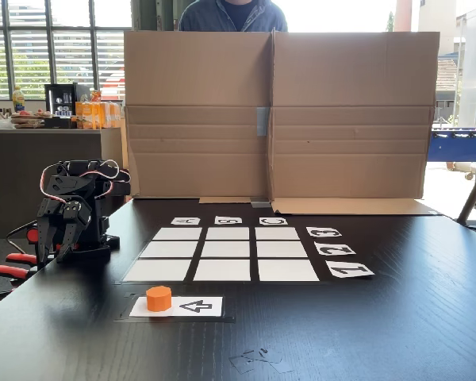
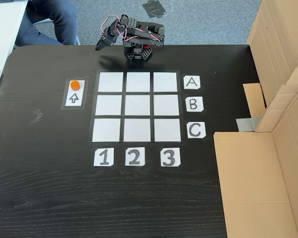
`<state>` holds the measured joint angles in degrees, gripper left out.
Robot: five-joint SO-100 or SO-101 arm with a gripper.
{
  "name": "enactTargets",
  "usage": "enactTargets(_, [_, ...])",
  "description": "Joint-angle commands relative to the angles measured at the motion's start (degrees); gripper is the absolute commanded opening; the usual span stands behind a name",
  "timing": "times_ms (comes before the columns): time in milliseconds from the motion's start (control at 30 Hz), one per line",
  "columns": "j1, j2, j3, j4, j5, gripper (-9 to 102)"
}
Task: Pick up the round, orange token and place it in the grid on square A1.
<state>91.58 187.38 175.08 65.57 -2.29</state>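
Note:
The round, orange token [image 1: 159,298] [image 2: 75,85] stands on the white arrow card [image 1: 192,306] [image 2: 74,97], just outside the grid [image 1: 227,252] [image 2: 137,106]. Square A1 [image 1: 157,271] [image 2: 111,82] is the bare white corner cell nearest the token. The black arm sits folded at the table's edge, at left in a fixed view and at top in the other. My gripper [image 1: 54,252] [image 2: 99,46] hangs down with its fingers partly open and nothing in them, well apart from the token.
A tall cardboard screen [image 1: 274,111] [image 2: 268,163] walls off one side of the black table [image 1: 397,333]. A person [image 1: 230,14] stands behind it. Red-handled clamps [image 1: 8,266] hold the arm's base. A faint scuff [image 1: 258,359] marks the table near the card.

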Motion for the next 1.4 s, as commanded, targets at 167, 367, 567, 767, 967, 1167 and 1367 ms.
enactTargets(167, [-0.5,-0.2,0.2,0.2,-0.4,13])
enactTargets(367, [-0.5,-0.3,0.2,0.2,-0.4,15])
enactTargets(567, [-0.9,-3.7,0.0,-1.9,-0.4,16])
enactTargets(767, [-2.6,-12.6,-3.6,-6.7,-0.4,15])
enactTargets(967, [-5.2,-24.6,-13.9,-6.6,0.1,16])
enactTargets(1167, [-8.1,-37.3,-23.3,-6.8,0.1,19])
enactTargets(1367, [-11.2,-49.4,-33.4,-6.9,0.4,20])
